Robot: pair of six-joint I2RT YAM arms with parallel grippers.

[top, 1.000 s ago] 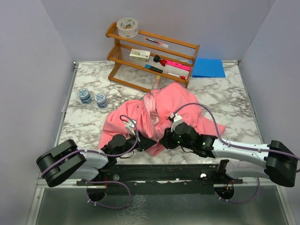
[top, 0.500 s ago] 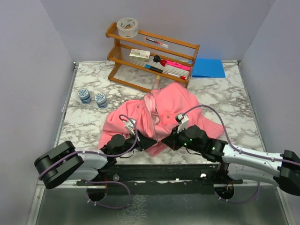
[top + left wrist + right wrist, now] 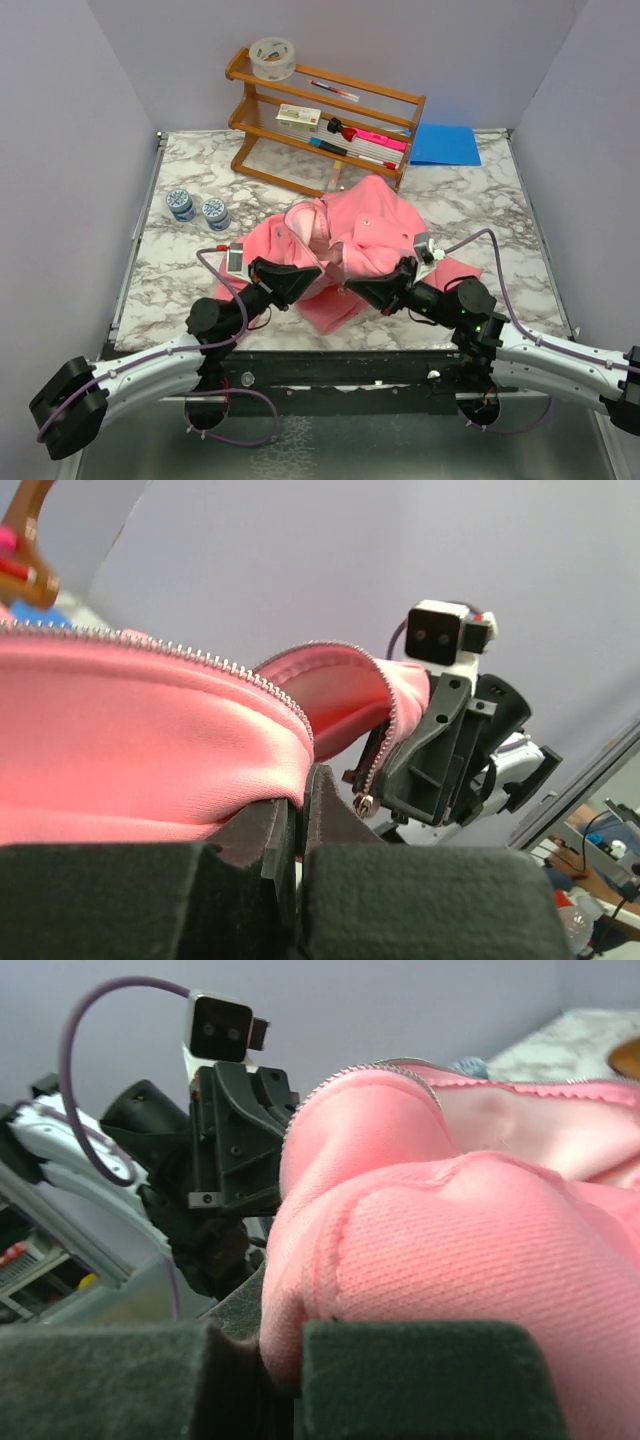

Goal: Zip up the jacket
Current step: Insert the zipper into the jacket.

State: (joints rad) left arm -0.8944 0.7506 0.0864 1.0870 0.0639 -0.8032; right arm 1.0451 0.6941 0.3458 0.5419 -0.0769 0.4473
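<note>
The pink jacket (image 3: 365, 225) lies bunched in the middle of the table, its near front edges lifted off the marble. My left gripper (image 3: 303, 281) is shut on the jacket's left front edge; in the left wrist view the left gripper (image 3: 300, 810) pinches the fabric just under the metal zipper teeth (image 3: 240, 670). My right gripper (image 3: 358, 291) is shut on the opposite edge. In the right wrist view the right gripper (image 3: 285, 1360) holds a thick fold of jacket (image 3: 470, 1230). A metal zipper slider (image 3: 365, 803) hangs by the right gripper's fingers.
A wooden rack (image 3: 325, 115) with pens and a tape roll (image 3: 272, 58) stands at the back. A blue folder (image 3: 445, 143) lies back right. Two small jars (image 3: 181, 204) (image 3: 215, 212) sit at the left. The table's near edge runs just under both grippers.
My right gripper has shut on the jacket's edge. Both arms have lifted, raising the jacket's near front edges and opening its front.
</note>
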